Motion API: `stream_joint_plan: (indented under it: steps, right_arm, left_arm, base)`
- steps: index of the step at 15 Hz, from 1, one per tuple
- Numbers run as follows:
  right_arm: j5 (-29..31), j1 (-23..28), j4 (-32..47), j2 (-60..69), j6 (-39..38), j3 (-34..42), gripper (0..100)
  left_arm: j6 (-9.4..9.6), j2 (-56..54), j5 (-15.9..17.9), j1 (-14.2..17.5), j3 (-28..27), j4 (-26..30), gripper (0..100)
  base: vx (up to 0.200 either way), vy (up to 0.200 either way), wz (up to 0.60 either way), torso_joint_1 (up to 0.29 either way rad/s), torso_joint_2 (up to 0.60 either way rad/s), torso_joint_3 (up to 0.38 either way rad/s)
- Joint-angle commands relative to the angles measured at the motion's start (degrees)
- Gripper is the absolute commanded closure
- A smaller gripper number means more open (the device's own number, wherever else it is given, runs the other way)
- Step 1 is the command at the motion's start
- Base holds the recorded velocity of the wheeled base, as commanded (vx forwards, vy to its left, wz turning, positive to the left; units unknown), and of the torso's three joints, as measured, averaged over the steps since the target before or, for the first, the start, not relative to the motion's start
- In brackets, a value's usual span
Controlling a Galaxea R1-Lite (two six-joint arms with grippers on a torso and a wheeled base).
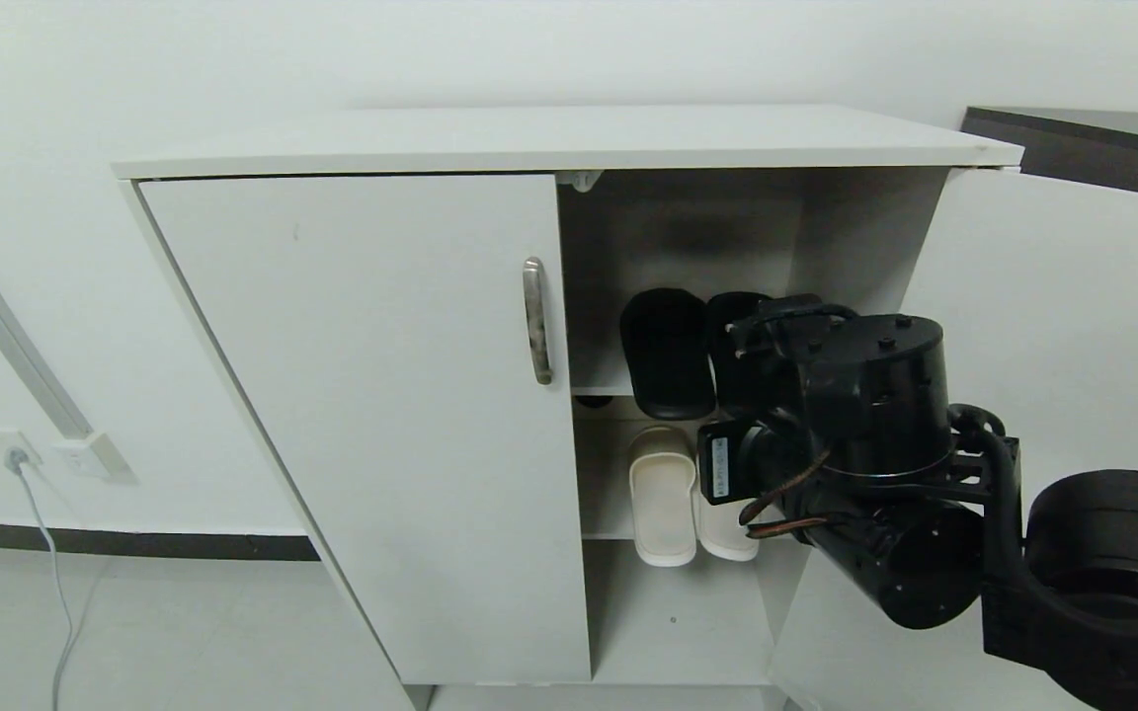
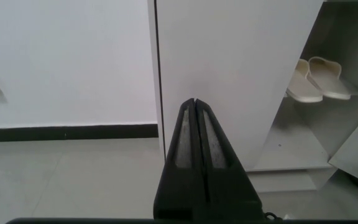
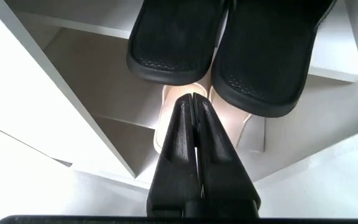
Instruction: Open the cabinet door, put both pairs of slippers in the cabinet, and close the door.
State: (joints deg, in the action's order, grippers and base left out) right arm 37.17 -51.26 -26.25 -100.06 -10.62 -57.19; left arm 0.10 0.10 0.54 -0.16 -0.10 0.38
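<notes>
- Writing: you had one white label on the right arm. Its print was too small to read.
- Cabinet: the right door stood open. The left door was shut, with its handle upright at the door's 3 o'clock edge.
- Black slippers: they lay side by side on the upper shelf, heels overhanging its front edge.
- White slippers: they lay on the lower shelf, at 6 o'clock of the black pair, heels overhanging too.
- Your right gripper: the jaws were pressed together with nothing between them. The tips pointed at the gap between the two black heels, just short of them and not touching.
- Right arm pose: in the head view it entered from 4 o'clock, and its wrist covered part of the right-hand black slipper.
- Your left gripper: the jaws were closed and empty. It was aimed at the shut left door and held apart from it.
</notes>
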Motion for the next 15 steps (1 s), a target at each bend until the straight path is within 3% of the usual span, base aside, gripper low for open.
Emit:
stream_joint_plan:
  steps: [1, 13, 15]
  right_arm:
    - [0.01, -0.07, 0.05, -0.49, -0.02, 0.15, 100]
    - [0.01, -0.07, -0.03, -0.66, 0.07, 1.38, 100]
    - [0.01, -0.07, -0.03, -0.66, 0.07, 1.81, 100]
  left_arm:
    - [-0.01, -0.01, -0.01, -0.02, 0.01, -0.03, 100]
    - [-0.01, -0.01, -0.01, -0.02, 0.01, -0.03, 100]
    - [-0.01, -0.01, -0.01, -0.02, 0.01, -0.03, 100]
  base:
    - [-0.200, 0.000, 0.00, 0.012, 0.00, 0.002]
    - [-0.200, 0.000, 0.00, 0.001, 0.00, 0.003]
    - [0.000, 0.000, 0.00, 0.000, 0.00, 0.000]
